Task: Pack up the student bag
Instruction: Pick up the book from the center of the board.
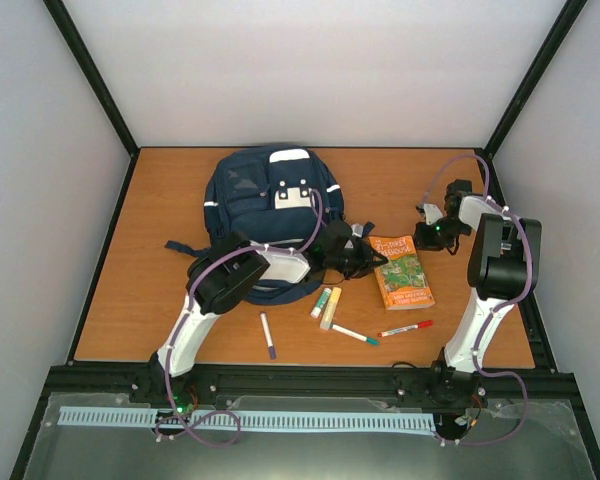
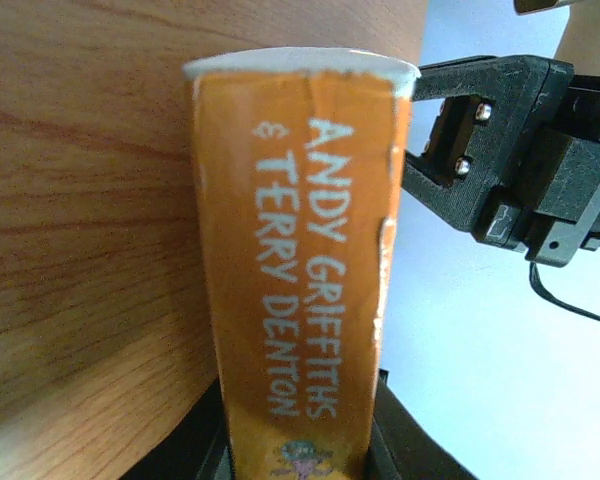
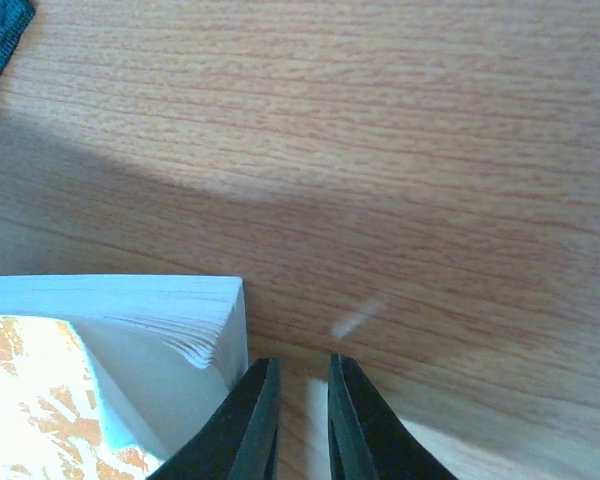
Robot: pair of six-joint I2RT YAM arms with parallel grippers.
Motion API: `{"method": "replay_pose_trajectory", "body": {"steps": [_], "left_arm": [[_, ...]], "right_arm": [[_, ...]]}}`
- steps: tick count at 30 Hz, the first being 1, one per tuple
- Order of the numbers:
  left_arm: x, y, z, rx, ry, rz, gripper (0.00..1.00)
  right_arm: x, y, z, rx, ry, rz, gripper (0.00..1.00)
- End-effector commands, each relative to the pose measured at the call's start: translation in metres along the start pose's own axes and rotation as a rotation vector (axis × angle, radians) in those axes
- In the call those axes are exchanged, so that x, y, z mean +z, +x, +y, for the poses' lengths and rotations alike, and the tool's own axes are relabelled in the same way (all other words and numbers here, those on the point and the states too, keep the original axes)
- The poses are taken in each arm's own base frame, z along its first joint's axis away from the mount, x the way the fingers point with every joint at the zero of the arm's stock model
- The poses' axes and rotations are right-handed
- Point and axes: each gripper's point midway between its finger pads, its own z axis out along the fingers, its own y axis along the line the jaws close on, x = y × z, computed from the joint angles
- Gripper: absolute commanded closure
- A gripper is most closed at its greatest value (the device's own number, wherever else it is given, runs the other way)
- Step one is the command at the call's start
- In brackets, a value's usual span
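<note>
- The left gripper (image 1: 366,257) has its jaws set on either side of the orange book (image 1: 404,272) at the spine edge. In the left wrist view the dark fingers (image 2: 400,445) press against both covers, so the jaws look clamped on it.
- The right gripper (image 3: 302,372) has its jaws almost together. Only a thin slit shows between them, with nothing in it.
- The right fingertips are down by the table (image 1: 160,280), just beside a corner of the book's page block. I cannot tell whether they touch it.
- The spine faces the left wrist camera and reads "Andy Griffiths & Terry Denton" in pale letters.
- From above, the book lies to the right of centre, with its green and orange cover up. The left gripper is at its left edge and the right gripper near its far right corner.
- The student bag (image 1: 272,195) lies just left of the table's centre, toward the back, front pockets and white label patches facing up. It is behind the left arm and apart from the book.
- Loose on the wood near the front edge are:
  - a purple marker (image 1: 268,335)
  - a green highlighter (image 1: 321,303) and a yellow highlighter (image 1: 330,309), side by side
  - a teal-tipped pen (image 1: 355,334)
  - a red pen (image 1: 405,328)
- All five lie between the bag and the arm bases, and neither gripper touches them.
</note>
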Motion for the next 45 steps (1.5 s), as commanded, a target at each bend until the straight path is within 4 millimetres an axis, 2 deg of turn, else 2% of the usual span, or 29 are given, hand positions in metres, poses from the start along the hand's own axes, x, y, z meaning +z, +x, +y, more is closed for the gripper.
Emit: {"method": "replay_pose_trajectory", "body": {"steps": [1,4,7,12,13,16,17,21,24,29,38,41,45], "left_arm": [[-0.009,-0.005,-0.033,0.083,0.068,0.004,0.99],[-0.031,-0.007,-0.047,0.172,0.063,-0.01,0.99],[-0.06,-0.009,-0.072,0.314,0.066,-0.027,0.99],[-0.112,-0.016,-0.109,0.474,0.112,-0.072,0.99],[-0.12,-0.015,-0.115,0.484,0.123,-0.068,0.99],[-0.143,-0.021,-0.123,0.504,0.121,-0.077,0.99],[-0.15,-0.021,-0.124,0.514,0.117,-0.078,0.99],[-0.176,-0.012,-0.133,0.583,0.121,-0.072,0.99],[-0.19,0.008,-0.144,0.643,0.179,-0.011,0.99],[-0.212,0.03,-0.159,0.722,0.26,0.018,0.99],[-0.232,0.057,-0.17,0.81,0.34,0.086,0.99],[-0.237,0.065,-0.172,0.827,0.371,0.107,0.99],[-0.242,0.072,-0.172,0.854,0.397,0.122,0.99]], "right_arm": [[0.025,0.05,-0.015,0.051,0.04,0.18,0.82],[-0.002,0.035,-0.018,0.074,0.015,0.088,0.78],[-0.044,0.017,-0.013,0.055,-0.007,-0.04,0.68],[-0.118,0.001,0.041,-0.13,-0.103,-0.233,0.45],[-0.13,0.0,0.051,-0.156,-0.112,-0.268,0.37],[-0.164,-0.002,0.079,-0.244,-0.142,-0.375,0.02],[-0.172,-0.001,0.087,-0.266,-0.151,-0.406,0.0],[-0.191,0.01,0.125,-0.322,-0.293,-0.497,0.0],[-0.199,0.021,0.161,-0.361,-0.508,-0.512,0.0],[-0.207,0.036,0.214,-0.489,-0.707,-0.511,0.0],[-0.196,0.029,0.223,-0.485,-0.73,-0.476,0.0],[-0.199,0.027,0.227,-0.475,-0.791,-0.476,0.03],[-0.211,0.03,0.237,-0.479,-0.898,-0.487,0.13]]}}
